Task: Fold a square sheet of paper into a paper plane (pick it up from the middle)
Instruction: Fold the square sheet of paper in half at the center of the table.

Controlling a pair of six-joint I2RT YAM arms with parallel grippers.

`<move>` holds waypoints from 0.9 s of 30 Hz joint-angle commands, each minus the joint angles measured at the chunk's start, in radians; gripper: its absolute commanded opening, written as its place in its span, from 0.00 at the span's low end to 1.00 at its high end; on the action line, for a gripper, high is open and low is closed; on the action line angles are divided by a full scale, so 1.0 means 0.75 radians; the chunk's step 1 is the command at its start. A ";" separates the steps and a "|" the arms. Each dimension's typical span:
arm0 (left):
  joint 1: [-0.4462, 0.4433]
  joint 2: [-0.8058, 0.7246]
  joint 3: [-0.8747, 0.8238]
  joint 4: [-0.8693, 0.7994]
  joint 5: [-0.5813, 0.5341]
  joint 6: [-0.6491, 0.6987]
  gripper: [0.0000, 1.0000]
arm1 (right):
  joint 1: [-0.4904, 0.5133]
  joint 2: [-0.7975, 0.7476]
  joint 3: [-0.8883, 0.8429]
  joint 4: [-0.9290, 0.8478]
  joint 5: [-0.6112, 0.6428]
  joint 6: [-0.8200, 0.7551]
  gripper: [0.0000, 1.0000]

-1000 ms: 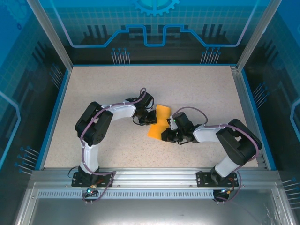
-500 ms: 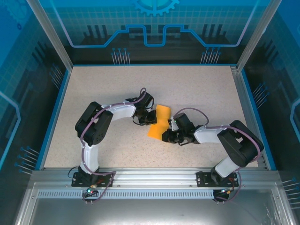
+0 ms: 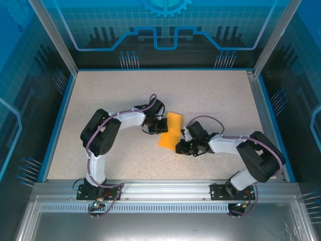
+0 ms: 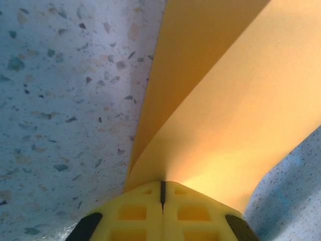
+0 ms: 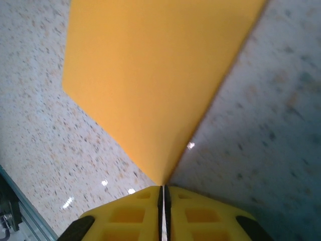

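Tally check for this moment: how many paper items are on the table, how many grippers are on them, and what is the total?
Orange paper sheet, partly folded: 1
Grippers pinching it: 1, the left gripper, shut on the sheet
Total: 2

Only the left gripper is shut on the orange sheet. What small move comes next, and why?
Probably ease the right gripper back along the sheet's edge, nearer the left gripper, only the left shut on the square sheet of paper. In the left wrist view its two layers splay apart, uncreased; light pressing should flatten them.
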 commanded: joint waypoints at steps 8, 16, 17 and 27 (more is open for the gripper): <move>-0.015 0.074 -0.026 -0.073 -0.002 0.039 0.00 | -0.210 -0.047 0.173 -0.006 -0.039 0.065 0.15; -0.015 0.075 -0.021 -0.078 0.000 0.043 0.00 | -0.226 0.244 0.352 0.092 -0.095 0.060 0.13; -0.014 0.073 -0.022 -0.080 0.000 0.045 0.00 | -0.228 0.265 0.353 0.101 -0.087 0.061 0.13; -0.015 0.077 -0.022 -0.079 -0.004 0.045 0.00 | -0.278 0.346 0.253 0.156 -0.038 0.001 0.13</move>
